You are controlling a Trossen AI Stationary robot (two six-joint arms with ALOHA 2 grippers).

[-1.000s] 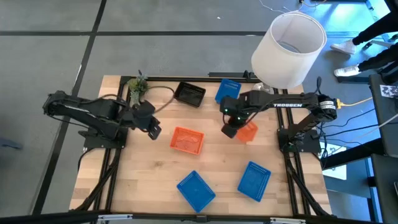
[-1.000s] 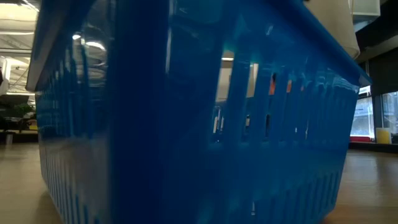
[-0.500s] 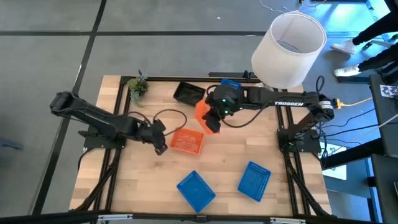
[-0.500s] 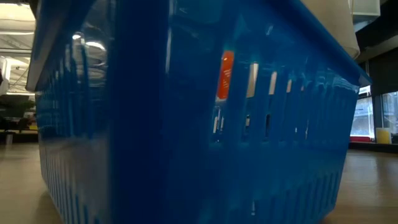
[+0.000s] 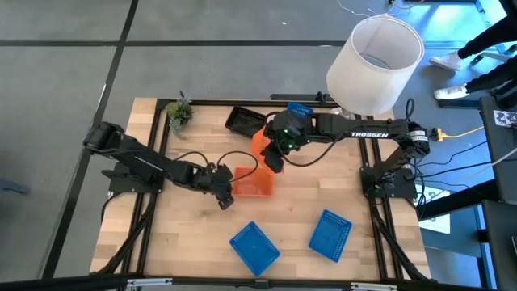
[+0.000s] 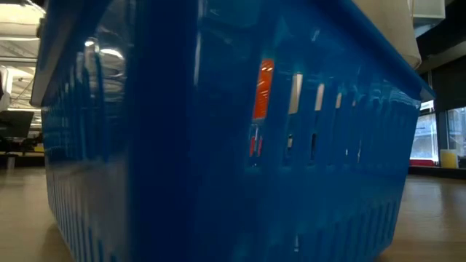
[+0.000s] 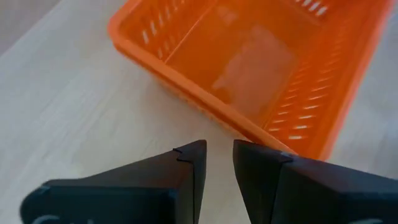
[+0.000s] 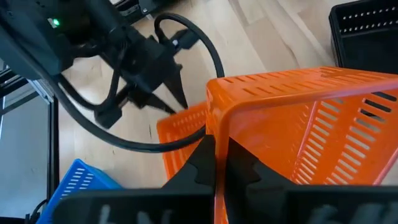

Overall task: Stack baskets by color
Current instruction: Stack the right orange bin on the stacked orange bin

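Observation:
An orange basket (image 5: pixel 252 184) lies flat on its bottom at the table's middle, and the left wrist view shows it (image 7: pixel 249 62) just ahead of the fingers. My left gripper (image 5: pixel 226 198) hangs low at its near left corner, open by a narrow gap (image 7: pixel 219 158) with nothing in it. My right gripper (image 5: pixel 273 158) is shut on a second orange basket (image 5: pixel 260 144) above the first one's far side. A black basket (image 5: pixel 245 121) and a blue basket (image 5: pixel 300 109) sit at the far edge. Two more blue baskets (image 5: pixel 254 246) (image 5: pixel 329 234) lie near the front. My right gripper pinches one wall of the orange basket at its rim (image 8: pixel 214 134), close to a corner, the wall standing edge-on between the two fingers. The fingers slant down from the table's right. The basket is lifted clear and tipped up on its side, above the basket on the table (image 8: pixel 183 134).
A big white lampshade (image 5: pixel 376 61) stands at the far right corner and a small green plant (image 5: pixel 179 111) at the far left. In the low view a blue basket (image 6: pixel 218 145) fills the picture, with orange (image 6: pixel 263 87) showing through its slots. My left arm's cable (image 8: pixel 186 81) loops over the table.
My right gripper has carried its orange basket toward the table's left and up, tipping it onto its side, and has since held still over the other orange basket. My left gripper has sunk and gone right and nearer, to that basket's near left corner. The basket on the table has shifted a little to the right and turned straighter.

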